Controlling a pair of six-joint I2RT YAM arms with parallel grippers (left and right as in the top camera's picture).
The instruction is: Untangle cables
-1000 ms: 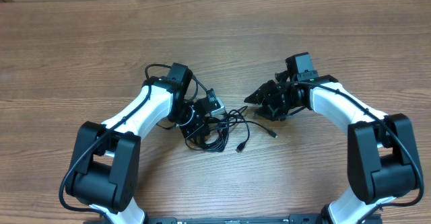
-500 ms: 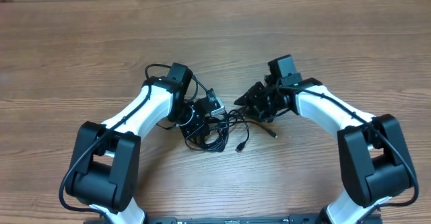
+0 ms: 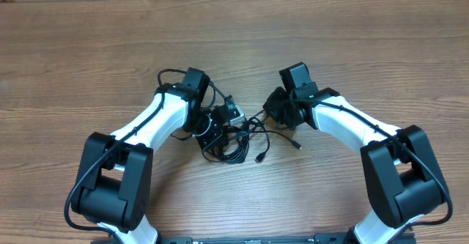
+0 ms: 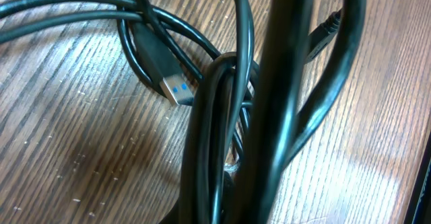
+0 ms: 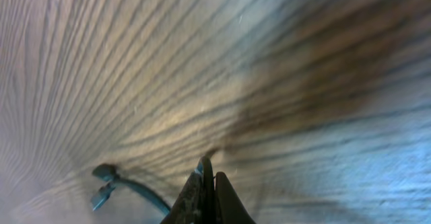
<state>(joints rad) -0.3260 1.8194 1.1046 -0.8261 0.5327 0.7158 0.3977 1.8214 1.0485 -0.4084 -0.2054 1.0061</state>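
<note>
The cables [image 3: 242, 135] lie as a tangle of thin black cords on the table between my two arms, with plug ends trailing out [image 3: 260, 158]. My left gripper [image 3: 216, 138] is shut on the tangle's left side. In the left wrist view the cables [image 4: 222, 116] run straight down into the jaws and hide the fingers, and a silver USB plug [image 4: 176, 89] lies beside them. My right gripper [image 3: 268, 112] is at the tangle's right edge. Its fingertips [image 5: 210, 167] are pressed together just above the wood. A thin cord [image 5: 128, 187] runs to its left finger; whether it is pinched is unclear.
The wooden table [image 3: 366, 39] spreads out on all sides of the tangle. A thicker black wire [image 3: 167, 75] loops out from the left arm's wrist. The right wrist view is blurred.
The right arm has swung left to the tangle's edge and its jaws have closed. The left arm and the bundle it grips have stayed put.
</note>
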